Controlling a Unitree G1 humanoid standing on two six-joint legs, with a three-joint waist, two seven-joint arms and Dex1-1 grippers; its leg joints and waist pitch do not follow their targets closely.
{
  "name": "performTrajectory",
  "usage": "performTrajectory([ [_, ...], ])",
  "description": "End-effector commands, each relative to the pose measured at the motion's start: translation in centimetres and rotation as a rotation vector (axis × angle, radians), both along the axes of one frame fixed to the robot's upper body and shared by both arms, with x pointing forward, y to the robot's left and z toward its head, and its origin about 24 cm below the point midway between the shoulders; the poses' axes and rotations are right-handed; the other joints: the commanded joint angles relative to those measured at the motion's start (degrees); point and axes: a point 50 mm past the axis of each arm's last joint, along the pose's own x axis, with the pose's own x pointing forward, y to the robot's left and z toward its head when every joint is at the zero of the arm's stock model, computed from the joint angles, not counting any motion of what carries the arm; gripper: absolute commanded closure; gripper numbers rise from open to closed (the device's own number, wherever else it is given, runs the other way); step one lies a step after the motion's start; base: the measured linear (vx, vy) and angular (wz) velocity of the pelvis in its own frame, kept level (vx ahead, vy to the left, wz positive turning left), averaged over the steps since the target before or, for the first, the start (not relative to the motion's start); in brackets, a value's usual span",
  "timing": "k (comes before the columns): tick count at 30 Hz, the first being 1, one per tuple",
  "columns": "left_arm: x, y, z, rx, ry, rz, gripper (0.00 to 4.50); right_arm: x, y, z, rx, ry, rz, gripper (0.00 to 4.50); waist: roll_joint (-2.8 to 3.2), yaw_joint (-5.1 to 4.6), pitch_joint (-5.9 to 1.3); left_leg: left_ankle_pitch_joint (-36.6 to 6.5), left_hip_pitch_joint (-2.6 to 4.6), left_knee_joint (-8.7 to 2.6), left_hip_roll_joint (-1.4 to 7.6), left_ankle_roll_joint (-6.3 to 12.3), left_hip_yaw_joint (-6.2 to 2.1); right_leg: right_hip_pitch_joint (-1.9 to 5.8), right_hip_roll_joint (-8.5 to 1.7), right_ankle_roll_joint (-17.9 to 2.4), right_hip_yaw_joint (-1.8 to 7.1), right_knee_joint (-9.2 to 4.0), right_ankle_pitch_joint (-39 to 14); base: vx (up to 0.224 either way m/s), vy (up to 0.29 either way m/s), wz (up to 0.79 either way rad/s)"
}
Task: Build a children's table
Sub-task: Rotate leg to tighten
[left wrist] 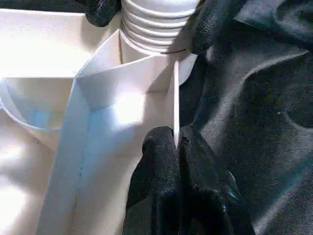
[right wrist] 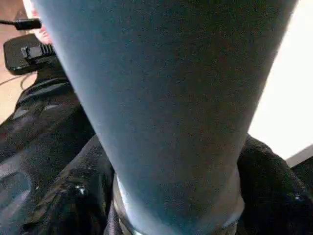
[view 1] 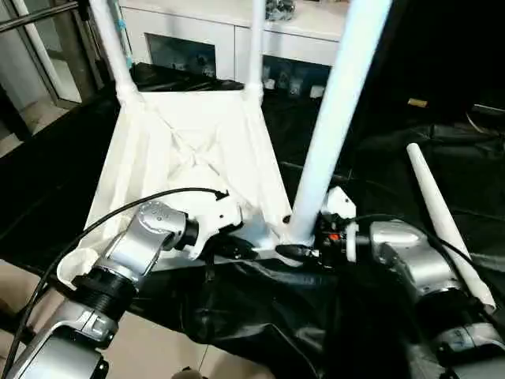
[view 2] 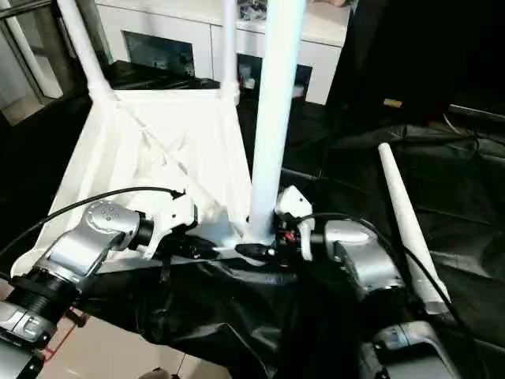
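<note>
The white table top (view 1: pixel 189 150) lies upside down on a black cloth (view 1: pixel 260 316), ribbed underside up. Two legs stand in its far corner sockets: the far-left leg (view 1: pixel 110 43) and the far-right leg (view 1: pixel 255 47). At the near edge, the left pincer (left wrist: pixel 177 147) is pressed together on the thin rim wall of the top, one finger on each face. Just to its right, the near-right leg (view 1: pixel 335 118) stands upright in its corner socket. The right pincer (view 1: pixel 309 253) is spread around the base of this leg, one finger on either side. Farther right, a loose leg (view 1: pixel 446 221) lies flat on the cloth, well apart from the top.
</note>
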Motion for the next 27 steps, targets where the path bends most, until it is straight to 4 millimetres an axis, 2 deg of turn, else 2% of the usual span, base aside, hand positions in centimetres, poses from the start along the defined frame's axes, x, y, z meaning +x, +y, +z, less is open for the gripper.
performTrajectory([
  [1, -0.2, -1.9, 1.1, -0.060, -0.037, -0.090, 4.50, -0.7, 1.1, -0.3, -0.006, 0.020, 0.069, 1.54, -0.05, -0.17, -3.48, -7.6, 0.62, -3.14, 1.47, 3.07, 0.16, 3.42, -4.24, -12.5, 2.72, -3.27, -4.8, 0.000, 0.000, 0.00],
  [10, 0.0, -2.1, 0.8, -0.072, -0.040, -0.044, 4.50, -1.1, 1.5, -1.0, 0.011, 0.050, 0.038, 1.73, -0.05, 0.06, -3.65, -6.6, 0.64, -2.96, 1.47, 3.37, 0.11, 3.45, -4.11, -12.8, 2.64, -2.95, -2.8, 0.000, 0.000, 0.00],
  [12, 0.9, -2.5, 0.7, -0.085, -0.065, 0.065, 4.50, -0.1, 1.6, -1.6, 0.022, 0.052, -0.113, 1.73, -0.08, -0.03, -3.50, -7.2, 0.60, -3.02, 1.41, 3.09, 0.12, 3.35, -4.13, -12.6, 2.67, -3.16, -4.1, 0.000, 0.000, 0.00],
  [14, 1.4, -2.7, 0.7, -0.090, -0.080, 0.126, 4.50, 0.5, 1.6, -1.9, 0.023, 0.049, -0.206, 1.74, -0.10, -0.25, -3.30, -9.1, 0.65, -3.15, 1.36, 1.75, 0.01, 3.20, -4.33, -12.1, 2.70, -3.54, -7.9, 0.000, 0.000, 0.00],
  [17, 2.8, -3.9, 0.5, -0.103, -0.102, 0.304, 4.50, 2.5, 1.5, -3.3, -0.006, 0.076, -0.539, 1.74, -0.40, -1.44, -2.70, -14.5, 0.84, -3.55, 0.92, -0.74, -0.30, 2.99, -4.49, -8.6, 2.55, -4.81, -21.8, 0.000, 0.000, 0.00],
  [19, 3.2, -4.5, 0.5, -0.104, -0.108, 0.362, 4.50, 2.9, 1.8, -3.8, -0.008, 0.099, -0.634, 1.75, -0.44, -1.87, -2.74, -15.4, 0.91, -3.52, 0.78, -1.12, -0.45, 2.93, -4.54, -7.0, 2.44, -5.30, -25.6, 0.000, 0.000, 0.00],
  [21, 3.4, -5.1, 0.4, -0.101, -0.117, 0.395, 4.50, 3.1, 2.3, -4.0, -0.009, 0.113, -0.681, 1.75, -0.39, -1.82, -2.85, -14.9, 0.94, -3.44, 0.81, -0.34, -0.41, 2.87, -4.54, -6.4, 2.61, -5.46, -24.9, 0.000, 0.000, 0.00],
  [22, 3.6, -5.7, 0.3, -0.096, -0.127, 0.422, 4.50, 3.2, 3.0, -4.1, -0.005, 0.125, -0.707, 1.75, -0.36, -1.89, -2.85, -14.7, 1.12, -3.39, 0.81, 0.03, -0.25, 2.53, -4.32, -6.8, 2.70, -5.40, -23.7, 0.000, 0.000, 0.00],
  [23, 3.6, -5.8, 0.3, -0.095, -0.130, 0.429, 4.50, 3.2, 3.2, -4.1, -0.003, 0.128, -0.710, 1.75, -0.37, -1.89, -3.05, -13.6, 0.93, -3.43, 0.81, 0.11, -0.31, 2.86, -4.26, -7.1, 2.68, -5.16, -21.6, 0.000, 0.000, 0.00],
  [25, 3.7, -6.6, 0.2, -0.095, -0.142, 0.453, 4.50, 3.4, 4.2, -4.1, -0.022, 0.111, -0.715, 1.75, -0.23, -1.75, -3.17, -12.3, 0.85, -3.36, 0.95, 0.31, -0.24, 2.88, -4.24, -8.3, 2.74, -4.74, -17.5, 0.000, 0.000, 0.00],
  [27, 3.6, -7.0, 0.2, -0.101, -0.143, 0.442, 4.50, 3.5, 4.8, -4.0, 0.008, 0.111, -0.696, 1.75, -0.23, -1.77, -3.20, -12.3, 0.76, -3.36, 0.85, 0.55, -0.21, 3.05, -4.18, -8.9, 2.66, -4.58, -16.1, 0.000, 0.000, 0.00],
])
